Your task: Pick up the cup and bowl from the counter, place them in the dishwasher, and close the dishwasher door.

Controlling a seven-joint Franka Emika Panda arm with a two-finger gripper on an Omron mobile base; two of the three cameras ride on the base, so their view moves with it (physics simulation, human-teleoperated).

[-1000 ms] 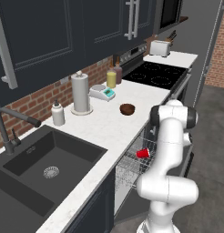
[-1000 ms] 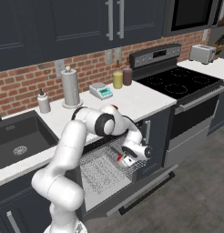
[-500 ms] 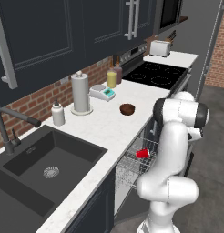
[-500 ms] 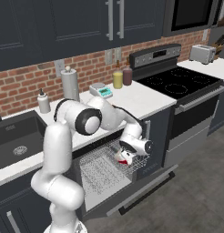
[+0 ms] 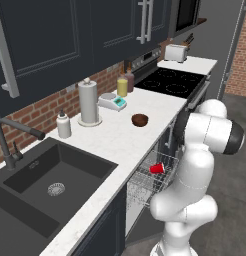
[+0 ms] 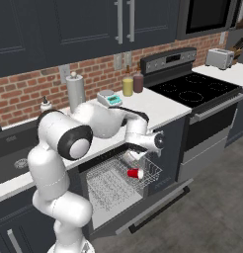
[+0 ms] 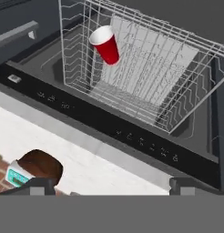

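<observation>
Tool lifted off cup, tips apart; bowl half-hidden.

The bowl is partly hidden behind the left finger in the hand view.

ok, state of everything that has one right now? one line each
cup: lying on its side in the rack, released
bowl: upright on the counter, not picked up yet
dishwasher door: dropped open
rack: pulled out
gripper: open, holding nothing, above the counter edge
sink: no dishes inside
</observation>
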